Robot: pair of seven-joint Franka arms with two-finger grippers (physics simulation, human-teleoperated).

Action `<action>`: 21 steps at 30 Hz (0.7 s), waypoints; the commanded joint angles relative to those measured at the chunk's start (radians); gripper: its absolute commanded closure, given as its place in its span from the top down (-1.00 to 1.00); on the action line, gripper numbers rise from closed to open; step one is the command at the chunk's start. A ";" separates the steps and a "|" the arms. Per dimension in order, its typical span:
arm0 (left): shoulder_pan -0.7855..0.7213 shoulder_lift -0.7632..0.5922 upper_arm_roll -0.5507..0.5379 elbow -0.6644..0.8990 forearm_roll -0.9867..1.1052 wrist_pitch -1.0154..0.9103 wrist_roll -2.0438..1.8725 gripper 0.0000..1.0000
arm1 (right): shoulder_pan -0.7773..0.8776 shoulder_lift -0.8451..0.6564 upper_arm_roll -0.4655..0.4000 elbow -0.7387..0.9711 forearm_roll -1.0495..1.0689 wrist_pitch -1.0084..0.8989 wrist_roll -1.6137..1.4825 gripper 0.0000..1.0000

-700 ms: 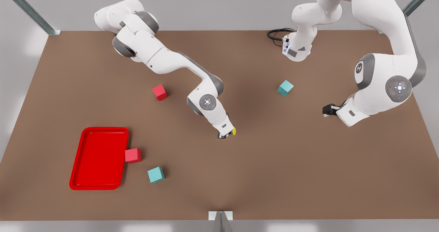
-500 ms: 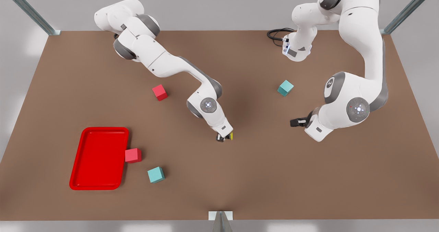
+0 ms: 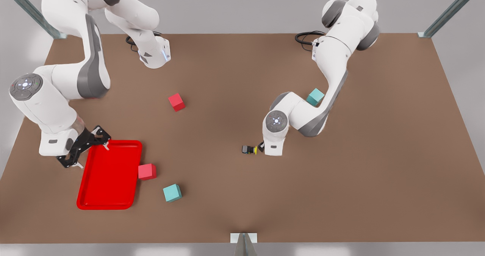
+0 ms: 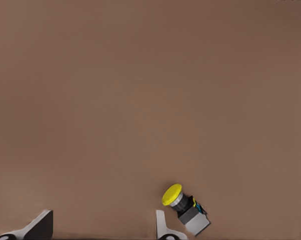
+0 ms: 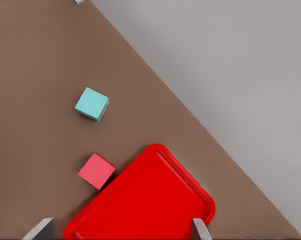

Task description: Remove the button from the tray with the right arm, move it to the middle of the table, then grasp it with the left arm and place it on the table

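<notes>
Button [image 3: 250, 149] lies on its side mid-bench [image 3: 242, 195], just beside my left tool [image 3: 262, 147], fingers spread, gripping nothing. My right tool [image 3: 84, 147] hangs spread over the red tray's [image 3: 110, 203] corner; a red cube [image 3: 147, 171] touches its rim, a teal cube [image 3: 172, 192] nearby.

1. the light is even and soft, bright enough, coming from above.
2. the table [image 3: 341, 180] has a darker, diffuse patch near its middle.
3. shadows are weak; no strong glare.
4. edges look slightly soft, without clear distortion.
</notes>
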 commanded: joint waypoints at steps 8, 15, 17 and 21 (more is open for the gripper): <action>-0.081 0.139 0.026 0.062 0.080 0.198 -1.168 1.00 | 0.304 -0.163 -0.501 -0.075 0.129 -0.291 0.821 1.00; -0.101 0.207 0.024 0.082 0.080 0.348 -1.004 1.00 | 0.326 -0.074 -0.462 -0.034 0.139 -0.262 0.973 1.00; -0.107 0.207 0.024 0.076 0.080 0.347 -0.972 1.00 | 0.326 -0.072 -0.462 -0.034 0.141 -0.260 0.973 1.00; -0.137 0.221 0.026 0.034 0.077 0.329 -0.984 1.00 | 0.326 -0.064 -0.461 -0.031 0.144 -0.257 0.973 1.00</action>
